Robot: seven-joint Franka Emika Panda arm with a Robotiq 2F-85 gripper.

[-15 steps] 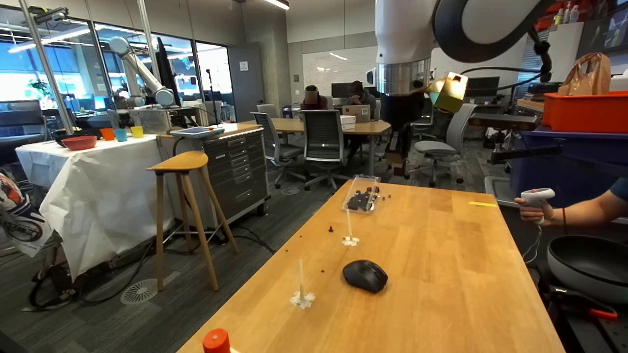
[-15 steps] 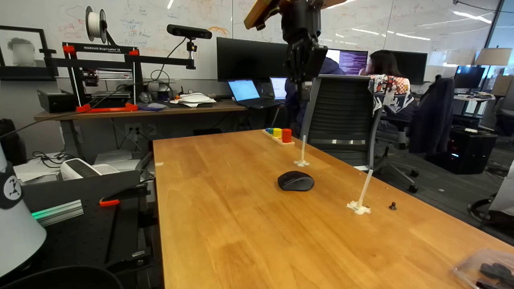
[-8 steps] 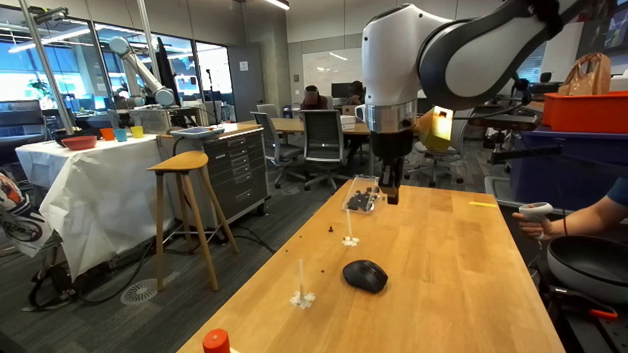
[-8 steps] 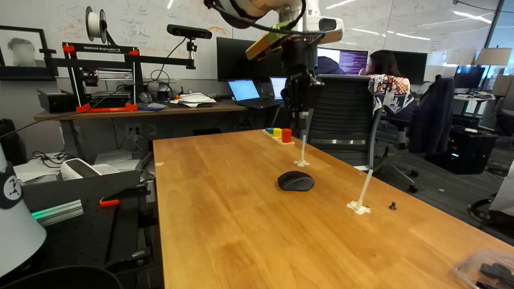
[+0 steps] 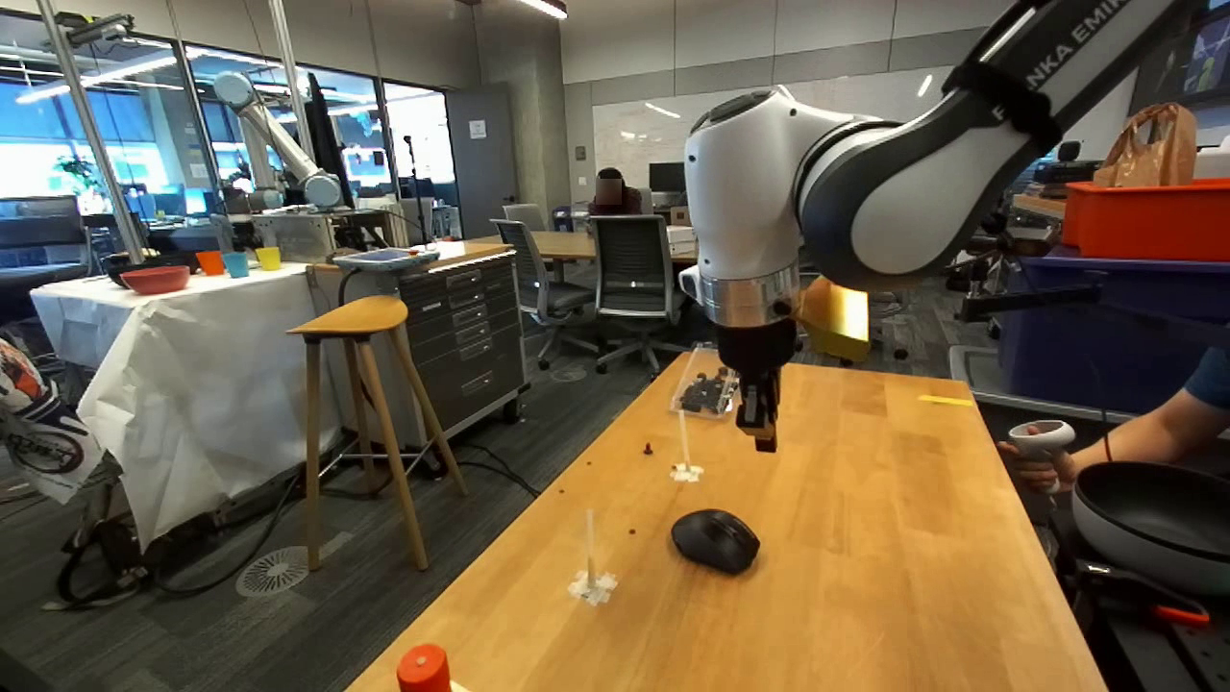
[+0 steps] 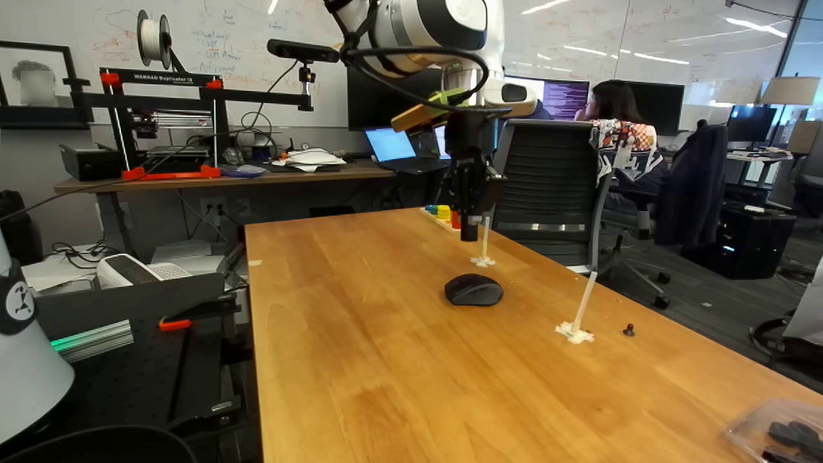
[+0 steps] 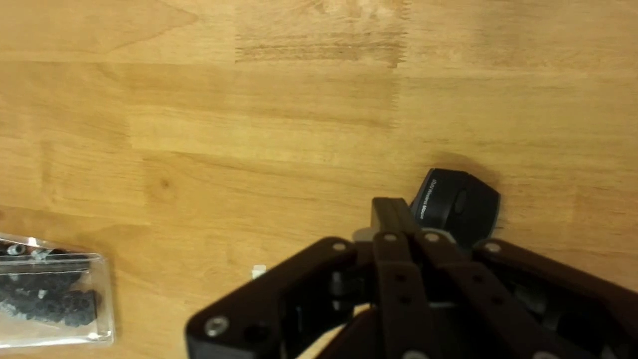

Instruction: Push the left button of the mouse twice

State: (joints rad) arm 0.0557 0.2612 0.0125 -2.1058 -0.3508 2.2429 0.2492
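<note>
The black mouse (image 5: 715, 541) lies on the wooden table, and it also shows in an exterior view (image 6: 473, 290) and in the wrist view (image 7: 473, 214). In the wrist view its scroll wheel and white lettering show, and its left button (image 7: 438, 197) is the half nearer the fingers. Its rear part is hidden behind the gripper there. My gripper (image 7: 390, 203) is shut and empty, fingertips together, pointing down. In both exterior views the fingertips (image 5: 766, 445) (image 6: 470, 236) hang in the air above table height, apart from the mouse.
Two thin upright sticks (image 5: 590, 548) (image 5: 684, 442) are taped to the table near the mouse. A clear box of dark bits (image 5: 706, 392) stands at the table's end. A stacking toy (image 6: 443, 217) sits near an edge. A small dark piece (image 6: 629, 330) lies by a stick.
My gripper has come down steadily from high above the table toward mouse height, staying shut. The mouse has not moved.
</note>
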